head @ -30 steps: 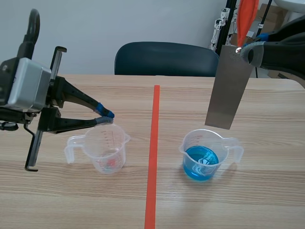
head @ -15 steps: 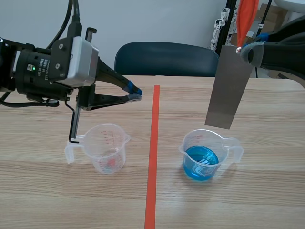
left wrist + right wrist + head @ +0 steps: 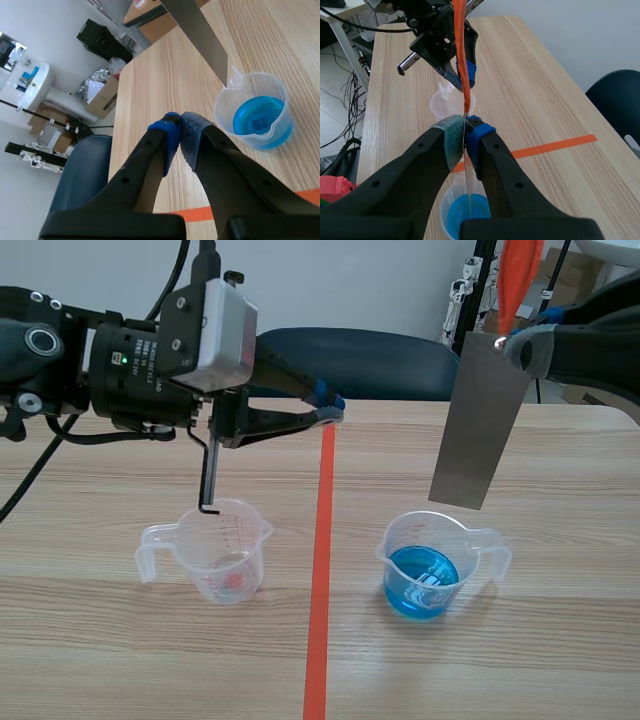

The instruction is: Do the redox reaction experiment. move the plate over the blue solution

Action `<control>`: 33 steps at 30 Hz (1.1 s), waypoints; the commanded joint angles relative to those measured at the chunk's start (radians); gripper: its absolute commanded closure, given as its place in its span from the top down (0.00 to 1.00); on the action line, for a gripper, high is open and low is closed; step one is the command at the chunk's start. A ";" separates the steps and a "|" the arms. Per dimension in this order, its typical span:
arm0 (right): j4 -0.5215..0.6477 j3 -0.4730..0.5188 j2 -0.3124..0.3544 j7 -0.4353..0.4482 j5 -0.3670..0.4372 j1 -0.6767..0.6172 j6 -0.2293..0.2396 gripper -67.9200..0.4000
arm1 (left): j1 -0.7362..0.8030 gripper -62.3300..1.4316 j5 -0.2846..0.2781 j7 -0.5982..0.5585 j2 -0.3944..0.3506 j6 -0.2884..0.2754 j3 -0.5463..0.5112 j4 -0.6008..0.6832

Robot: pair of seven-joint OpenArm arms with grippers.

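Right pincer (image 3: 465, 131) clamps one plate (image 3: 480, 420) above one blue beaker (image 3: 428, 568), one clear beaker (image 3: 215, 552) apart; left pincer (image 3: 179, 132) closed, empty.

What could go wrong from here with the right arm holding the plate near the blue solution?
The plate hangs close by the blue solution beaker; its lower edge could catch the rim and spill it.
The right gripper pinches only the plate's top edge, so it may swing or slip.
The left gripper hovers near the middle; the arms might collide.

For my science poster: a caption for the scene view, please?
Right gripper holds a flat grey metal plate above a clear plastic beaker of blue solution.
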 commanded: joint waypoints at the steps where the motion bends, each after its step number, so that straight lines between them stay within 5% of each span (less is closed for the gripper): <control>1: 0.005 -0.013 0.011 0.025 0.014 0.014 0.012 0.03 | -0.015 0.07 -0.011 -0.010 0.012 0.006 -0.003 0.011; 19: 0.005 -0.013 0.017 0.031 0.014 0.014 0.012 0.03 | -0.015 0.07 -0.011 -0.009 0.090 -0.081 -0.003 0.011; 33: 0.005 -0.013 0.017 0.031 0.014 0.014 0.012 0.03 | -0.014 0.07 -0.011 0.017 0.089 -0.081 -0.003 0.011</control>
